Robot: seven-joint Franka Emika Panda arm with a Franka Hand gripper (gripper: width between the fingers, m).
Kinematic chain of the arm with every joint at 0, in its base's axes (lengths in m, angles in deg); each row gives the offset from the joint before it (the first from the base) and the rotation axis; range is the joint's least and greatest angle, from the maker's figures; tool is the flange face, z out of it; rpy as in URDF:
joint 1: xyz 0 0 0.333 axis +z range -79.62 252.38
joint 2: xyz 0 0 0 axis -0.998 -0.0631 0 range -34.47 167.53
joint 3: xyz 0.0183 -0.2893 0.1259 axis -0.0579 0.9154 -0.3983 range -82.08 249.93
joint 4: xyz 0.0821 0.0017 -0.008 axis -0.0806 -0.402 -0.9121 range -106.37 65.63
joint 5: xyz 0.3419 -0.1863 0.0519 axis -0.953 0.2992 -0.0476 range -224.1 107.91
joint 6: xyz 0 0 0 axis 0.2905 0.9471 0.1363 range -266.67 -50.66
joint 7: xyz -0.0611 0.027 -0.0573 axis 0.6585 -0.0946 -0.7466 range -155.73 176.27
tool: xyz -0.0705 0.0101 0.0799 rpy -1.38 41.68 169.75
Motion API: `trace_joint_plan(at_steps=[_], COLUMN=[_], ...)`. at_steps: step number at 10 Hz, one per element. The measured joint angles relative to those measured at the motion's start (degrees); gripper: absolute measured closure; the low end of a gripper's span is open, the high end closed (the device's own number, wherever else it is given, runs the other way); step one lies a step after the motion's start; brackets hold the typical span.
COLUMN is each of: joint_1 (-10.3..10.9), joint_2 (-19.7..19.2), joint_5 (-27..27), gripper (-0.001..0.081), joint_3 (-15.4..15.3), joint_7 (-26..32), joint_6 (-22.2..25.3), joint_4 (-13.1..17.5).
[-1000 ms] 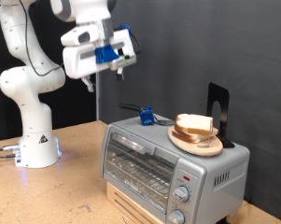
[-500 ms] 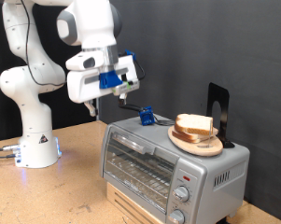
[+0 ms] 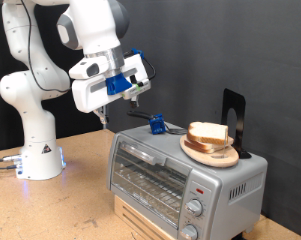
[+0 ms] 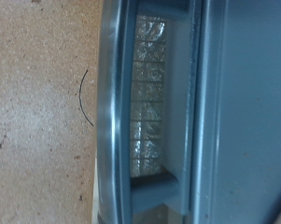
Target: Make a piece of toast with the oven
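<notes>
Early in the job: oven (image 3: 180, 170) door shut, two slices of bread (image 3: 209, 133) lying on the wooden plate (image 3: 211, 152) atop the oven's right end, not loaded. Gripper (image 3: 138, 92) in the air, well above the oven's left end, carrying nothing; fingers apart. No legible writing or brand

Below my fingers (image 3: 104, 118) the oven (image 3: 180, 172) is silver-grey, its glass door (image 4: 149, 112) showing a gridded rack. The bread (image 3: 209, 132) is pale with golden-brown crust on a light wooden plate (image 3: 210, 152). The counter (image 3: 60, 205) is speckled tan.
</notes>
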Motion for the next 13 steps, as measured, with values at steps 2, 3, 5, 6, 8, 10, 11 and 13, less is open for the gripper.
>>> trace_joint_plan(at_steps=[2, 3, 5, 6, 8, 10, 11, 13], joint_1=[-0.1, -0.1, -0.1, -0.1, -0.5, -1.8, -2.7, -4.2], joint_2=[-1.7, -2.9, -5.2, -6.3, -8.0, -9.0, -9.8, -12.0], joint_5=[1.2, 1.9, 3.2, 3.6, 5.4, 7.7, 9.0, 10.1], gripper=[-0.0003, -0.0003, -0.0003, -0.0003, -0.0003, -0.0003, -0.0003, -0.0003], joint_3=[-0.5, -0.9, -1.5, -1.7, -1.7, -1.4, -1.1, -0.8], joint_7=[-2.3, -3.3, -4.6, -4.8, -4.9, -5.3, -5.6, -5.8], joint_6=[-1.6, -3.7, -7.6, -9.2, -11.7, -13.5, -14.3, -15.5], joint_4=[-1.4, -2.2, -3.6, -4.2, -5.3, -5.6, -5.8, -5.8])
